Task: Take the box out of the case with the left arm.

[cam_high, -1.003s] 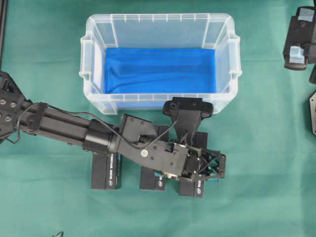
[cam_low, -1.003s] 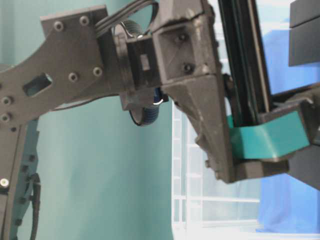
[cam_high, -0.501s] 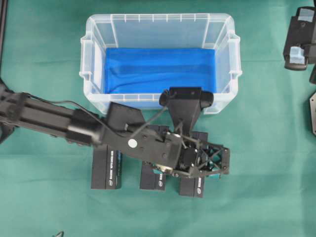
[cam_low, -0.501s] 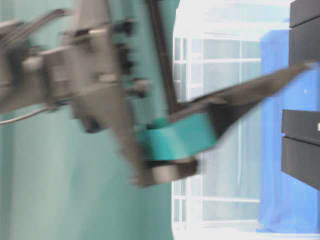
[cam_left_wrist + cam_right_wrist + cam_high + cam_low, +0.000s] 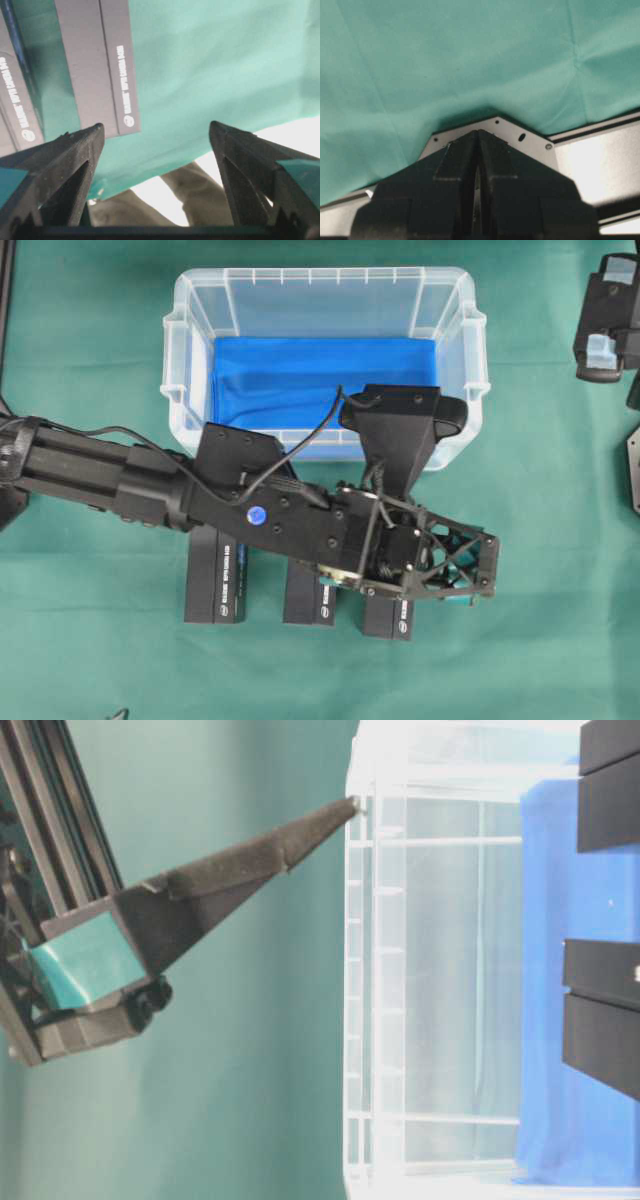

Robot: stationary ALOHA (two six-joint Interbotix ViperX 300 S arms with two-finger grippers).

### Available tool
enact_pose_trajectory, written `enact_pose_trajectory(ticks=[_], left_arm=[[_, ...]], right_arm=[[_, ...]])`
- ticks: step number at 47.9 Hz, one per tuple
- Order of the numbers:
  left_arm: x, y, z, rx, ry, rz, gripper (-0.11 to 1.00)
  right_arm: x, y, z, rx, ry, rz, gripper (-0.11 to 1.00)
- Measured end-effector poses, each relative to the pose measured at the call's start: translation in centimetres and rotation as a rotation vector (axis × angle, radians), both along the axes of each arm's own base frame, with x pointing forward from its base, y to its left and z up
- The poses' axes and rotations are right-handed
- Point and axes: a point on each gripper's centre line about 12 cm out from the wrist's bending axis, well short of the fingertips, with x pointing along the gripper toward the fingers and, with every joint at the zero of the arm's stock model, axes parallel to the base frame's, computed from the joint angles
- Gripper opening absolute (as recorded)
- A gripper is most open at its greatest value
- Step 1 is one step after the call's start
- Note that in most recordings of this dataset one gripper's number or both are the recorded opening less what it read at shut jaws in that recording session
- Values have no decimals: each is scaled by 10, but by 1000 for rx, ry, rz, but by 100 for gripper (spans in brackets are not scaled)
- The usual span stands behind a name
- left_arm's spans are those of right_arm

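Left arm lifted clear, box released outside the case.

From the left: three black boxes [image 5: 215, 585] lay in a row on the green cloth [image 5: 90, 640], just in front of the case [image 5: 190, 390], whose blue lining sat bare. Over the last second your left gripper [image 5: 470, 575] rose off the right-hand box and drifted right, jaws wide and empty. Extraction looked complete to me. Right gripper [image 5: 477, 170] sat parked far right, fingers pressed together.

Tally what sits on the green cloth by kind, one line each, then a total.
Black boxes: 3, in a row outside the case
Clear plastic case: 1, holding only its blue lining
Total: 4
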Motion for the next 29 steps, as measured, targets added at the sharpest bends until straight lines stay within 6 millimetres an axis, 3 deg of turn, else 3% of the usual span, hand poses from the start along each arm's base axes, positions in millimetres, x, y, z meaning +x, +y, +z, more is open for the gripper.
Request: enact_pose_trajectory(ticks=[19,29], left_arm=[[-4,-1,-5,22,32,-40,84],[-32,-1,4,30,65,-59,84]], right_arm=[[-1,0,0,1,6,-4,1],[-1,0,0,1,3,-5,1]])
